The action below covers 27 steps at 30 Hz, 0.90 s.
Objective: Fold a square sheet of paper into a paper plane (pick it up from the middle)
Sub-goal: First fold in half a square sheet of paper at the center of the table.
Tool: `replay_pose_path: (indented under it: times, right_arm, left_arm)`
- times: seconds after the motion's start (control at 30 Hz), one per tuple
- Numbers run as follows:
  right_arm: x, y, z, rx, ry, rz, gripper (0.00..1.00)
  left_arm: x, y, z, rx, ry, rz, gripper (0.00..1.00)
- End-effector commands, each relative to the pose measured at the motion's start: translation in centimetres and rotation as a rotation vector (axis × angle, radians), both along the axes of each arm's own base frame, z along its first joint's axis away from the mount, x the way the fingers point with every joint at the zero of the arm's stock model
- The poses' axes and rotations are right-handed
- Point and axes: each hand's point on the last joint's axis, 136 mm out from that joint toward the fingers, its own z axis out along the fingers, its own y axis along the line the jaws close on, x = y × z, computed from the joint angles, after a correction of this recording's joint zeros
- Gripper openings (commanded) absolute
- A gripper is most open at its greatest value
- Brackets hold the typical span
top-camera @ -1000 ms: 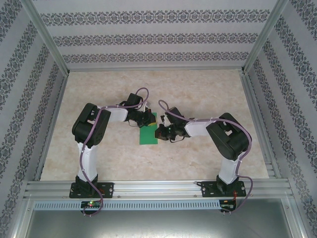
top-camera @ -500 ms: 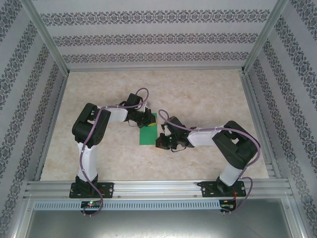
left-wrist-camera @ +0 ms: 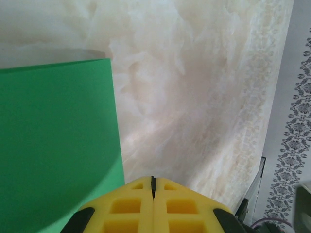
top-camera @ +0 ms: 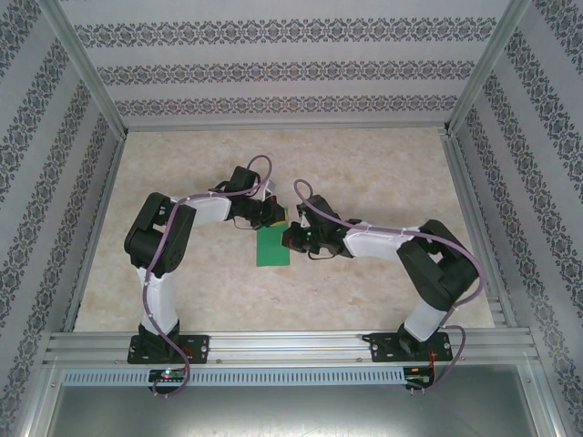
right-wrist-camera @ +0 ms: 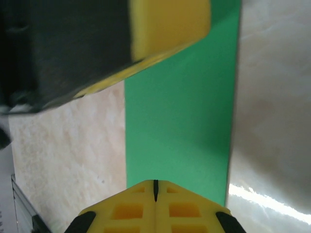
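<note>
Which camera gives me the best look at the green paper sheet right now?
Top external: the green paper sheet shows its near edge and most of both side edges, with its far end under the left tool. Right wrist shows a strip between both side edges, that tool over its far part. Left wrist shows one corner.

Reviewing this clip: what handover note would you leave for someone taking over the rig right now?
Left gripper: shut, tip at the sheet's edge.
Right gripper: shut, tip over the sheet, close to the left one.
Square sheet of paper: flat on the table mid-workspace; neither gripper appears to grip it.
Done: it looks rectangular, so probably one fold is made.
Left: the remaining folds; no plane shape yet.
</note>
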Motion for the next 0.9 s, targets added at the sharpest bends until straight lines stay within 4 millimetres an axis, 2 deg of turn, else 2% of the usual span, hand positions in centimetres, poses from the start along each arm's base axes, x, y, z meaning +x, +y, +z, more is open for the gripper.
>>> replay_pose_path:
  times: [0.0,0.13,0.3,0.4,0.57,0.63,0.73,0.87]
  right_arm:
    - [1.0,0.0,-1.1,-0.003,0.037,-0.055,0.0]
    - [0.6,0.4,-2.7,-0.019,0.093,-0.045,0.0]
    - [-0.6,-0.9,-5.1,-0.095,0.165,-0.031,0.0]
    - [-2.0,-1.8,-5.9,-0.132,0.206,0.049,0.0]
    - [-4.7,-3.9,-6.0,-0.185,0.214,0.232,0.0]
    - [-5.0,-4.6,-5.8,-0.168,0.211,0.271,0.0]
    - [-4.7,-5.2,-5.7,-0.137,0.21,0.28,0.0]
    - [-3.8,-4.9,-5.5,-0.093,0.21,0.262,0.0]
  left_arm:
    - [-0.8,-0.1,-0.4,0.035,-0.009,-0.072,0.0]
    - [-1.1,-0.5,-1.6,0.049,0.011,-0.112,0.0]
    - [-0.9,-0.9,-1.4,0.021,-0.001,-0.13,0.0]
    - [-0.7,-1.2,-1.0,0.007,-0.01,-0.13,0.0]
    - [-0.5,-1.5,-0.4,-0.014,-0.037,-0.136,0.0]
    - [-0.5,-1.7,-0.2,-0.02,-0.047,-0.143,0.0]
    - [-0.4,-1.9,-0.3,0.006,-0.055,-0.162,0.0]
    - [-0.8,-2.6,-1.2,0.04,-0.054,-0.186,0.0]
